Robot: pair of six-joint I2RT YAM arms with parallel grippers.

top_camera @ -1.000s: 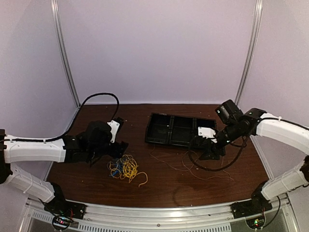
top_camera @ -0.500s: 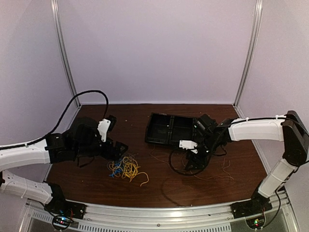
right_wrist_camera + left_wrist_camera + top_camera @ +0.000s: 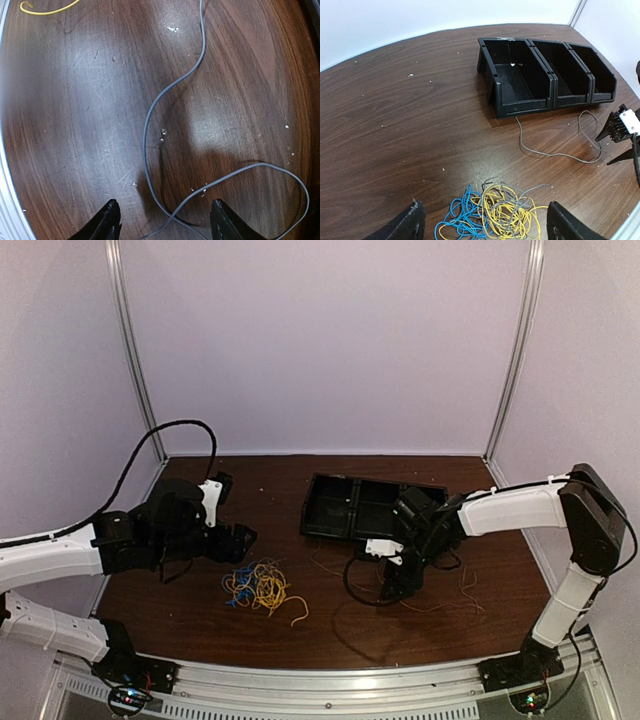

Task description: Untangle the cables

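- A tangled bundle of thin yellow, blue and grey cables [image 3: 258, 587] lies on the dark brown wooden table [image 3: 330, 635], lower left of centre in the top view.
- The left gripper [image 3: 238, 538] hangs just to the upper left of the bundle, its jaws spread wide with nothing between them.
- A loose pale grey wire [image 3: 148, 125] snakes through the middle of the right wrist view, apart from the bundle.
- The right gripper [image 3: 165, 210] hovers over this wire, jaws parted, gripping nothing.
- A black plastic three-compartment tray [image 3: 355, 508] sits at the centre of the top view.
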